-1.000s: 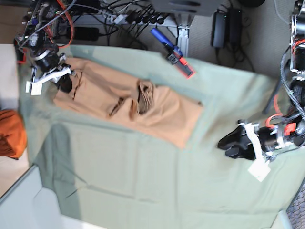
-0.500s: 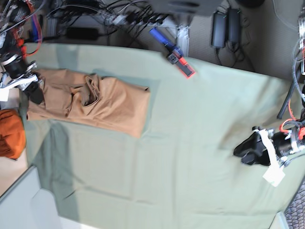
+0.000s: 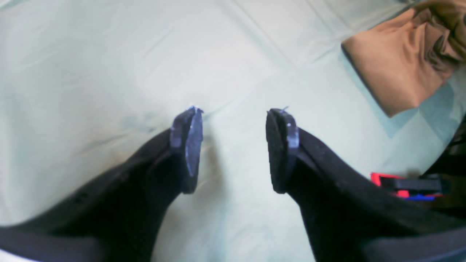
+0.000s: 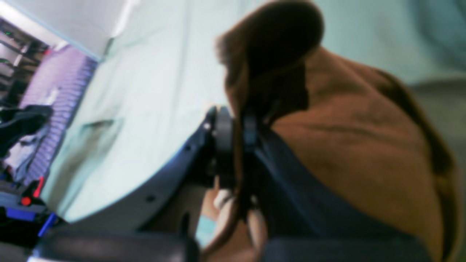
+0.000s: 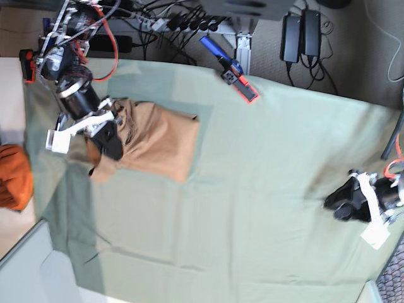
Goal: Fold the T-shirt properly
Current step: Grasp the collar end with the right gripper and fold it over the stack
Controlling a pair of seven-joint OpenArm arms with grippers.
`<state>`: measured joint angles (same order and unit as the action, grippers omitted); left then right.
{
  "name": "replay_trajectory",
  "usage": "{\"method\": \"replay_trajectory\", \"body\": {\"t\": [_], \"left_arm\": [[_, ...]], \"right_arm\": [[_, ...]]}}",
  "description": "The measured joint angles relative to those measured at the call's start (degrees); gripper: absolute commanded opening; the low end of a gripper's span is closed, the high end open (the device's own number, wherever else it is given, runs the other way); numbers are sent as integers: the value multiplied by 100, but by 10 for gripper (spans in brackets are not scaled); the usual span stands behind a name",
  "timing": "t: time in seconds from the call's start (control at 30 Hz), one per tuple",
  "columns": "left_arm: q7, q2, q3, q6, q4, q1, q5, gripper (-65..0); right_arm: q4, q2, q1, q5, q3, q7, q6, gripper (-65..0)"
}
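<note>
The peach-brown T-shirt [image 5: 158, 142] lies folded into a compact bundle at the far left of the sage-green cloth [image 5: 252, 189]. One end of it is lifted and draped over itself. My right gripper [image 5: 107, 136] is shut on that lifted edge of the T-shirt [image 4: 349, 145]; the fabric is pinched between the jaws. My left gripper [image 5: 341, 205] hovers open and empty over bare green cloth at the far right. In the left wrist view the open fingers [image 3: 189, 145] frame the cloth, and the T-shirt [image 3: 400, 72] lies far away at the top right.
A bunched vivid-orange cloth [image 5: 14, 177] lies off the left edge. A blue and red tool [image 5: 230, 69] rests at the green cloth's far edge. Cables and power bricks [image 5: 300, 31] lie beyond it. A pale table edge [image 5: 25, 265] shows at the lower left.
My right gripper has carried the T-shirt's left end back to the right, over the bundle, so the bundle is shorter. My left gripper has drifted slightly right, still open.
</note>
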<state>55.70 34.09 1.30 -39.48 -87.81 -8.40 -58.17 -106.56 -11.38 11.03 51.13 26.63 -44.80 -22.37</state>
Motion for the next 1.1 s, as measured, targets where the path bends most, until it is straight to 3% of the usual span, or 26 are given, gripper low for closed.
{"method": "replay_trajectory", "body": {"t": [0.37,0.53,0.63,0.7,0.97,1.1], "left_arm": [[-2,166,-4,0,-2,0,-20,-331],[-2,166,-4,0,-2,-2,-22,-331],[-2,164,-4,0,-2,0,-50,-332],[0,164,-4,0,-2,0,-81,-331],[0,166,-4,0,-2,0,-138,-331],[2,166,-4,0,-4,-2,-343,-332]], "right_arm": [[7,667,-138,-883,-1403,177,0,-650],[190,693,-138,-1274,-1727,256,2,-650],[339,691,-136,-1338,-1923,256,0,-355],[389,695,-136,-1364,-2050,315,2,-236],[380,693,-138,-1353,-2529,363,2,-226],[365,697,-140,-1069,-2603,363,0,-226]]}}
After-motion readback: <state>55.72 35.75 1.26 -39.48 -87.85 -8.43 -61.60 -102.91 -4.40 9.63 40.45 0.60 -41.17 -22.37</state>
